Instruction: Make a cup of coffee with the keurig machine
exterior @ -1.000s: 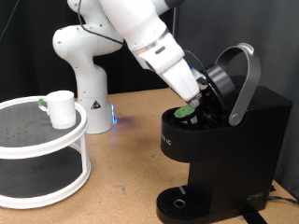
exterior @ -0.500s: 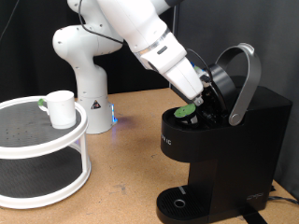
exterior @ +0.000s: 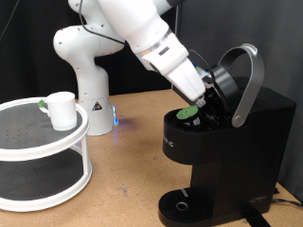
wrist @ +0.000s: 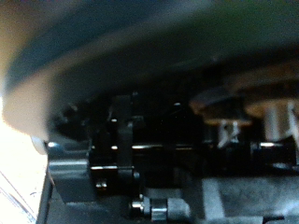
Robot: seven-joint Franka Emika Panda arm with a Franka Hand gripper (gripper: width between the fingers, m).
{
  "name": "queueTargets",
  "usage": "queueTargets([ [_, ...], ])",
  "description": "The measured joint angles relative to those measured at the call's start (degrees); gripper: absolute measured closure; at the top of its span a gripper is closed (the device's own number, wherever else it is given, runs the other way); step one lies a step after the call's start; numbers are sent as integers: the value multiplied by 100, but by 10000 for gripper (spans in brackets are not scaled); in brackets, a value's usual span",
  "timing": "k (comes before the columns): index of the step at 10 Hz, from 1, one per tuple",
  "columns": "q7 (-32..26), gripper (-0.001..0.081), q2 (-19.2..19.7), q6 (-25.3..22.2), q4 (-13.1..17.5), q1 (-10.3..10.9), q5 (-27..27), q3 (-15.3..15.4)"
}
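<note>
The gripper (exterior: 201, 96) was down at the open brew head of the keurig machine (exterior: 222, 156), its fingertips right beside the green-topped pod (exterior: 187, 112) sitting in the pod holder. Whether the fingers were parted or closed could not be told: the exterior view hid them against the dark lid, and the wrist view showed only blurred black machine parts pressed close to the lens.

The lid handle (exterior: 248, 83) stood raised, so the head was open, and the pod looked to be in or at the mouth of its chamber, tilted rather than fully seated. By that reading, the opening and the pod loading were largely done.

The cup (exterior: 62, 109) stood well apart from the machine, on the top tier of a white two-tier stand (exterior: 43, 142) at the exterior view's left. The round drip base (exterior: 180, 204) held nothing, so the cup had not been placed, the lid was not yet closed, and no brewing showed.
</note>
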Motion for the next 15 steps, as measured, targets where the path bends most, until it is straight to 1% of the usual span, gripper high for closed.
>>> queueTargets([
  [2, 10, 3, 13, 69, -18, -10, -19, -5],
  [8, 5, 3, 248, 231, -26, -41, -25, -8],
  [10, -299, 3, 208, 335, 1, -43, 469, -63],
  [11, -459, 3, 132, 335, 15, -58, 706, -152],
  [13, -508, 3, -104, 206, -5, -149, 760, -292],
  [15, -528, 3, -83, 184, -8, -152, 738, -299],
])
